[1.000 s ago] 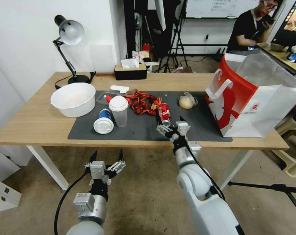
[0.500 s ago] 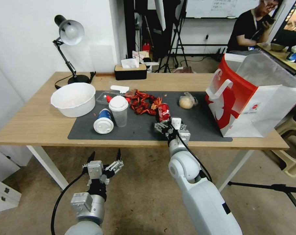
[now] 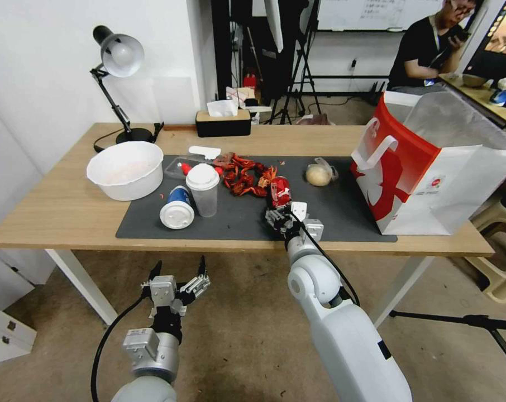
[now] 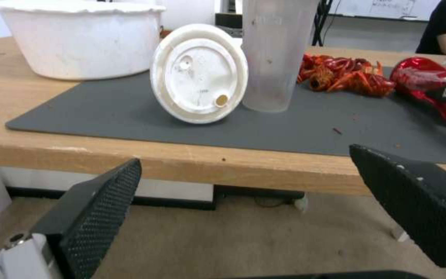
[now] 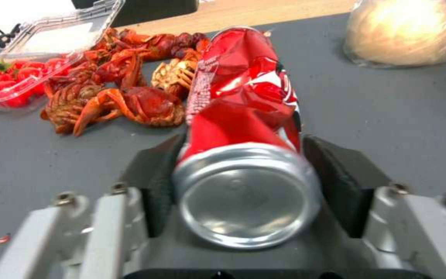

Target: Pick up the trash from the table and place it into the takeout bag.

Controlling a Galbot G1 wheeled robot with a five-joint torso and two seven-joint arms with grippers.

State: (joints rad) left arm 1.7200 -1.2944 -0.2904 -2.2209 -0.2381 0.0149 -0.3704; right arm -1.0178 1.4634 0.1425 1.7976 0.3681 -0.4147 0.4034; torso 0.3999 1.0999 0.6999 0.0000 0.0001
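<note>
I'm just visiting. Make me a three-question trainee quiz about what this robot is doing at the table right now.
1. True or false: the right gripper has its fingers on either side of the red can.
2. Which cup lies on its side: A) blue cup, B) clear cup?
3. Fill in: the left gripper hangs open below the ____ edge.

Key: 1 true; 2 A; 3 table.

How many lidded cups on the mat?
2. The blue cup lies on its side, lid toward the near edge; the clear cup stands upright beside it, touching in the left wrist view.
</note>
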